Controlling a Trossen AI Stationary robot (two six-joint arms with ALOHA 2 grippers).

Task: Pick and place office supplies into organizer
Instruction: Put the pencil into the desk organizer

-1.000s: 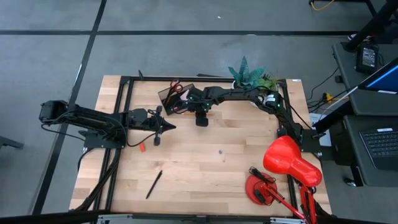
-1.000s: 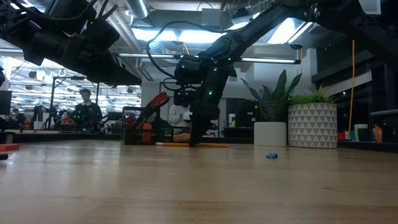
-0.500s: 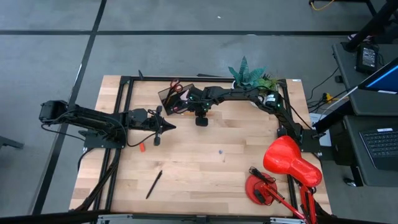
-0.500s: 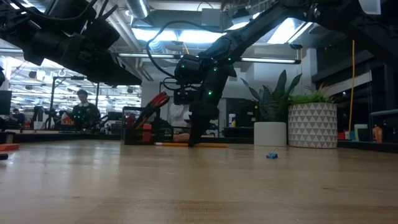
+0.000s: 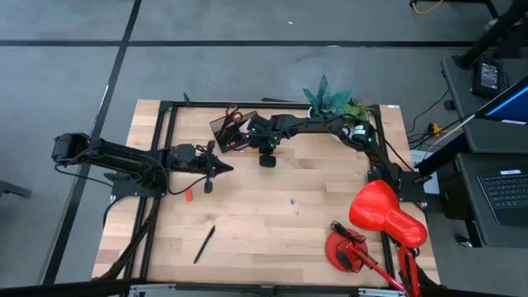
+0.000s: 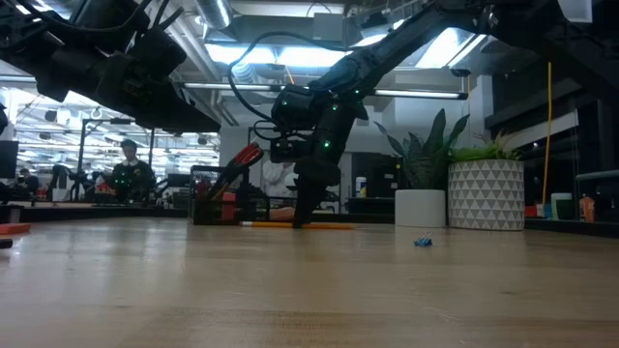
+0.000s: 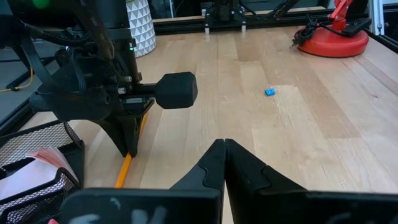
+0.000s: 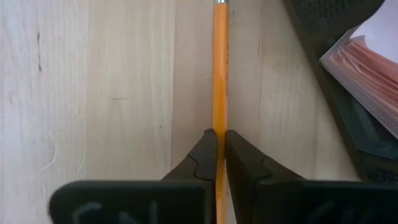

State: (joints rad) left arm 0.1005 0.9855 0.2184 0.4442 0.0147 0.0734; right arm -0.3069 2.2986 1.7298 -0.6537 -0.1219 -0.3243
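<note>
The long orange wooden pencil (image 8: 220, 74) lies flat on the light wooden table top (image 5: 272, 223), pinched across its shaft between the two dark fingers of the right gripper (image 8: 220, 163), whose jaws stand closed down on it with only the pencil's width between them; the pencil runs straight forward out of the jaws to its metal-banded end. Just to one side of those jaws sits the dark wire-mesh rectangular organizer tray (image 8: 339, 81), holding a pink sticky-note pad (image 8: 373, 56), and in the high view the red-handled scissors (image 5: 233, 116) stand in it. In the low view the right gripper (image 6: 303, 217) reaches straight down to the table with the pencil (image 6: 298, 225) level along the surface at its tips. The left gripper (image 7: 222, 163) hangs above the table, well apart from the pencil, jaws pressed together on nothing, pointed toward the right arm. Ahead of the left jaws and off to the side lies a small blue scrap (image 7: 269, 92); near that gripper in the high view are a small red eraser (image 5: 187, 195) and, farther off, a black pen (image 5: 204, 244). The red desk lamp (image 5: 381, 216) and green potted plants (image 5: 334, 100) stand beyond the right arm.
</note>
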